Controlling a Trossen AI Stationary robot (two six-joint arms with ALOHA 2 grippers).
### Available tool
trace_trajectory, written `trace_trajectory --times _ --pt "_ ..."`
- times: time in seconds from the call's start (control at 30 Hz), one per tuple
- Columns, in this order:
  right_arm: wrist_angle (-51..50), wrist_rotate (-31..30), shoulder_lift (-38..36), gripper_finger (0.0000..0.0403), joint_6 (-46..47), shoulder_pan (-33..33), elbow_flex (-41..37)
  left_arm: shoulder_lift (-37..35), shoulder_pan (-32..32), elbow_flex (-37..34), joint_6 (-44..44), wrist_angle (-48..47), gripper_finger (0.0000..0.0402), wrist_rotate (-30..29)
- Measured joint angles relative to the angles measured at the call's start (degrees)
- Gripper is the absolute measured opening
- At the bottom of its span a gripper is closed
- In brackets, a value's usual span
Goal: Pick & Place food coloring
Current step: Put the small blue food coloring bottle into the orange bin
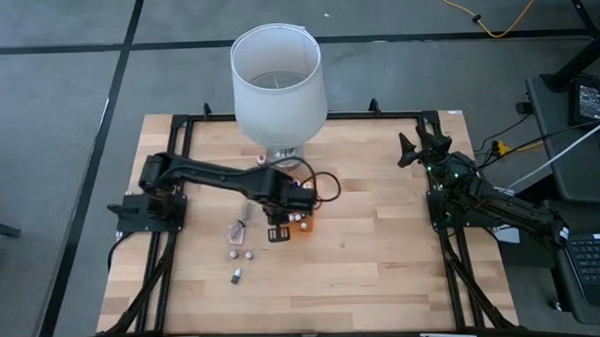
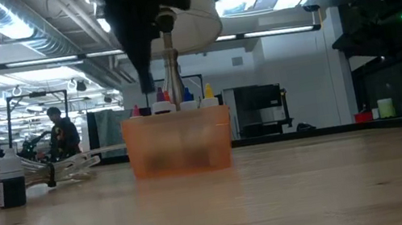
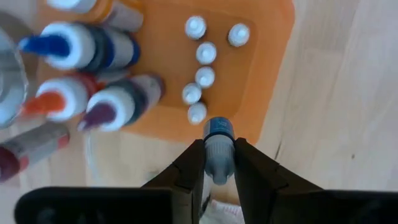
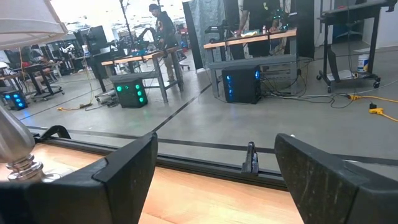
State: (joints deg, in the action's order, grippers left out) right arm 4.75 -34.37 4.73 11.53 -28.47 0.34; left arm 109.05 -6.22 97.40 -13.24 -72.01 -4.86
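Observation:
An orange tray point(image 1: 304, 228) point(image 3: 261, 62) sits mid-table in front of a lamp, with several food coloring bottles point(image 3: 202, 74) standing upright in it. Some have white caps and others blue, orange or purple tips point(image 3: 93, 115). My left gripper point(image 1: 279, 232) point(image 3: 219, 155) hangs over the tray's edge, shut on one small bottle with a blue end point(image 3: 219, 129). Three loose bottles point(image 1: 241, 261) point(image 2: 10, 181) stand or lie on the wood left of the tray. My right gripper point(image 1: 419, 144) point(image 4: 217, 180) waits open at the table's far right. My left gripper pinches the small bottle's pale part point(image 3: 217, 163) between its two fingers point(image 3: 196, 163). It comes from above and points down. The bottle's blue end sticks out past the fingertips, toward the tray's edge. The bottle stands upright in the hold.
A lamp with a white shade point(image 1: 277, 79) and metal stem point(image 2: 171, 68) stands just behind the tray. A crumpled clear wrapper point(image 1: 240, 231) point(image 2: 59, 169) lies left of the tray. A black frame point(image 1: 178, 123) borders the wooden tabletop, with bare wood toward the right and near side.

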Motion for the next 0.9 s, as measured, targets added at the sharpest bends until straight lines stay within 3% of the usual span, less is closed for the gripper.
trace_trajectory --times 0.27,0.9 --pt "0.00 0.00 0.00 0.0323 0.00 -0.01 0.00 6.03 0.02 3.96 0.96 0.70 0.0068 0.00" --pt "0.00 0.00 -0.01 0.0323 0.00 -0.01 0.00 11.13 -0.85 4.09 0.94 7.56 0.0068 1.33"
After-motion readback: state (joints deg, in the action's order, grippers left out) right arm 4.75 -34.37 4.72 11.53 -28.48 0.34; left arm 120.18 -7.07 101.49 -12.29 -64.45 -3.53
